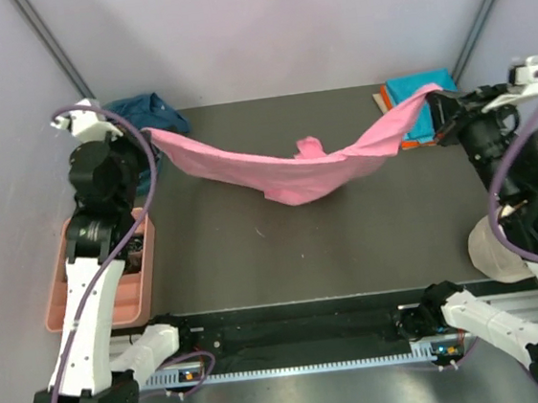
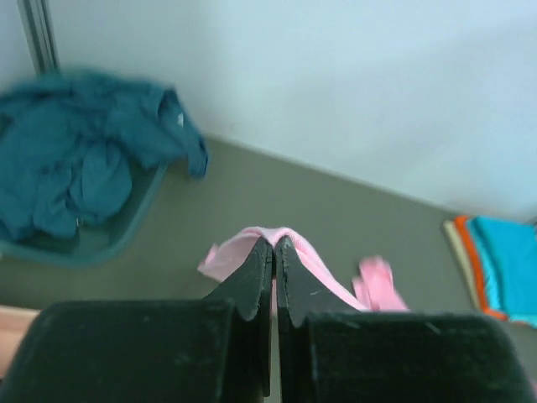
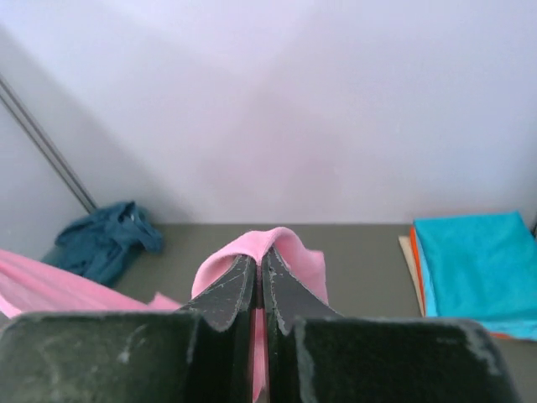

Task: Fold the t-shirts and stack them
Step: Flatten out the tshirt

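Observation:
A bright pink t-shirt (image 1: 295, 170) hangs stretched between my two grippers above the dark table, sagging in the middle. My left gripper (image 1: 147, 135) is shut on its left corner; the pink cloth (image 2: 252, 243) folds over the closed fingertips. My right gripper (image 1: 432, 100) is shut on the other corner, with pink cloth (image 3: 289, 252) draped over its tips. A dark navy blue t-shirt (image 1: 149, 113) lies crumpled at the back left. A folded turquoise t-shirt (image 1: 426, 118) lies on an orange one (image 3: 415, 260) at the back right.
The navy shirt (image 2: 75, 168) sits in a teal basin (image 2: 109, 239). A salmon-pink compartment tray (image 1: 72, 299) stands at the table's left edge under the left arm. A pale round object (image 1: 494, 253) sits at the right edge. Walls close off the back.

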You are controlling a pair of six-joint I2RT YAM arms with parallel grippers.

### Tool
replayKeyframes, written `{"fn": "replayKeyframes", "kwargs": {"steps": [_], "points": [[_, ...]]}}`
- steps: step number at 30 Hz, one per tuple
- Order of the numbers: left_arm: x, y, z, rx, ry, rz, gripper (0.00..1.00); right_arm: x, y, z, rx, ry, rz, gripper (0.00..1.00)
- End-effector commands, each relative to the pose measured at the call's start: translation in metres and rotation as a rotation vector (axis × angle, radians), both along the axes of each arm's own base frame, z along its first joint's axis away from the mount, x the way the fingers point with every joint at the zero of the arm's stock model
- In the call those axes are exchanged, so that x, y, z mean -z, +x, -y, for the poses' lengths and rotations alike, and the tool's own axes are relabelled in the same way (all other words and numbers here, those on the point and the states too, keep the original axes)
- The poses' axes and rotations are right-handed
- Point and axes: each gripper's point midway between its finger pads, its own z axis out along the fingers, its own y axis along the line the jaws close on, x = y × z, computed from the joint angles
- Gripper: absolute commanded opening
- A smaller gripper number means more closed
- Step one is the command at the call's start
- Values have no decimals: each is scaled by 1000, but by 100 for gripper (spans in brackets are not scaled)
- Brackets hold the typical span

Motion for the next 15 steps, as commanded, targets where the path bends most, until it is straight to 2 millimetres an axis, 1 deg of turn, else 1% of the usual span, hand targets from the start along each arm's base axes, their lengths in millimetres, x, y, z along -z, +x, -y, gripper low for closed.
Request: {"fn": "replayKeyframes", "kwargs": {"steps": [1,2,3,6,8,12,14,15], "points": [[-76,-46,-17,-36,40,197,0,-52,-34,17,0,18,159,0],[-82,-52,-20,-48,45,210,0,-55,-38,19,3,16,169,0],[-96,-60,-25,-66,45,239,0,-63,-43,23,10,22,186,0],[-109,-70,-27,-71,59,262,0,-69,-46,27,23,22,197,0],[-109,-68,-26,-63,58,258,0,-68,-47,27,22,27,198,0],[-96,-60,-18,-26,52,232,0,-61,-44,24,13,25,178,0],[-92,-56,-10,15,47,222,0,-61,-48,27,14,28,180,0],[-92,-56,-8,24,46,222,0,-64,-52,27,5,29,188,0]]}}
